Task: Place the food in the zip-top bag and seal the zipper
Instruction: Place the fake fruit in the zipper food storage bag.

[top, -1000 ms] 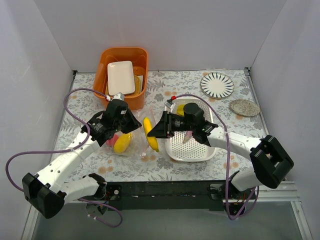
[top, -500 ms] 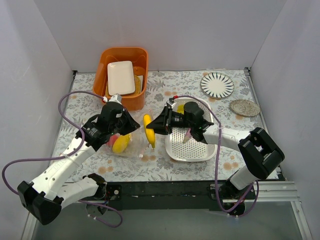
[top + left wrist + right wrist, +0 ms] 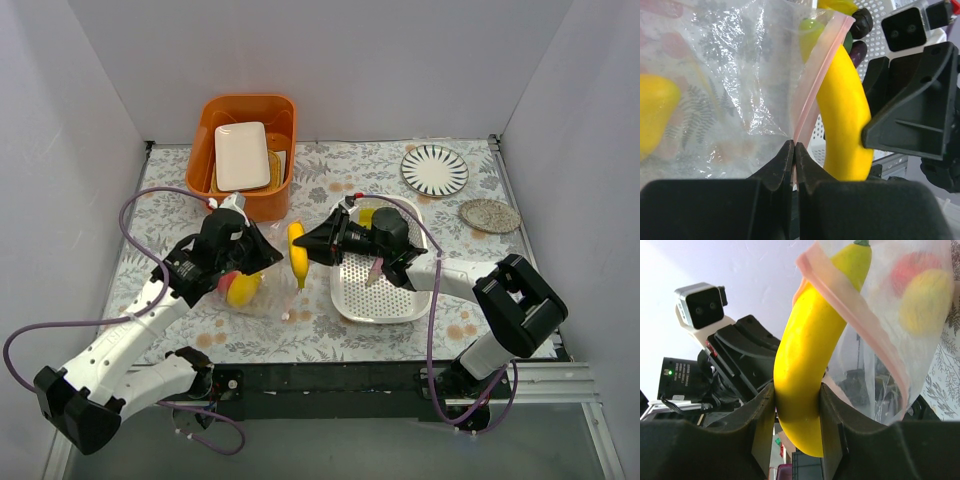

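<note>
My left hand (image 3: 794,146) pinches zipper (image 3: 816,82); bag (image 3: 740,75) looks limp, slippery; right hand (image 3: 797,407) clamps banana (image 3: 810,340) mid-body, likely stiff, light.

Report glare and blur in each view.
Left wrist: white glare flecks on the zip-top bag, left hand near-black and soft. Right wrist: banana bright, yellow fruit hazy behind plastic. Top external: even light, soft shadows.

The orange bin (image 3: 203,135) hems the zip-top bag (image 3: 262,292) behind, the white basket (image 3: 380,295) on its right.
</note>
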Robot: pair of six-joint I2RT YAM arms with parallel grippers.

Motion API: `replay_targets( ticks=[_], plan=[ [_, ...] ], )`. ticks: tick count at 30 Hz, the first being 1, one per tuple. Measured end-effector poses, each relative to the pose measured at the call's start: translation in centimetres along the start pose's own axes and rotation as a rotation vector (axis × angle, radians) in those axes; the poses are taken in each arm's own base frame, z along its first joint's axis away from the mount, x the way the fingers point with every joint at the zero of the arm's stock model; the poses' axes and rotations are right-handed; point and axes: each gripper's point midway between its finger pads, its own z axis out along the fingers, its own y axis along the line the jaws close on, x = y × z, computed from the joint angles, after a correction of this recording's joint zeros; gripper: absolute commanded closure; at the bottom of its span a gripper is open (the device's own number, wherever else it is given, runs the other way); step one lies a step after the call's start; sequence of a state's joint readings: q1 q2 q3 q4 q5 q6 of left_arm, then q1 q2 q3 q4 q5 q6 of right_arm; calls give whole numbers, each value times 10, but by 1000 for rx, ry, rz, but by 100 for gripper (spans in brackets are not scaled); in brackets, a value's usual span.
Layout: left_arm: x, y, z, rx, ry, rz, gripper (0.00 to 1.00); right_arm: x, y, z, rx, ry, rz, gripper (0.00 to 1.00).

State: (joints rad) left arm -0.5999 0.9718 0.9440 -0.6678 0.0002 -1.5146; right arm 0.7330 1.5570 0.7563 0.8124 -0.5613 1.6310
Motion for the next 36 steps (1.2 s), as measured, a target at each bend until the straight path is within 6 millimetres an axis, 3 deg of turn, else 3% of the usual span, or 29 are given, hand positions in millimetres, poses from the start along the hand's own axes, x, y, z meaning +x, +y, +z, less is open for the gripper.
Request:
replay_targets(
  ticks=[10,16,20,26,36],
  plan=[
    [1,-16,-7,77,12,-29,100,-10,-3,0,-21,-62,56,95],
    [4,-14,-4,77,19,-32,100,-9,-2,0,-43,-54,68,93],
    [4,-7,-1,44,14,-32,100,-1,-12,-1,-5,-7,25,93],
    [-2,2,6,-28,-3,-30,100,16,-26,-16,105,45,-134,94],
    [-11,-1,5,-38,-30,-32,100,30,3,-40,123,76,-511,94]
  ],
)
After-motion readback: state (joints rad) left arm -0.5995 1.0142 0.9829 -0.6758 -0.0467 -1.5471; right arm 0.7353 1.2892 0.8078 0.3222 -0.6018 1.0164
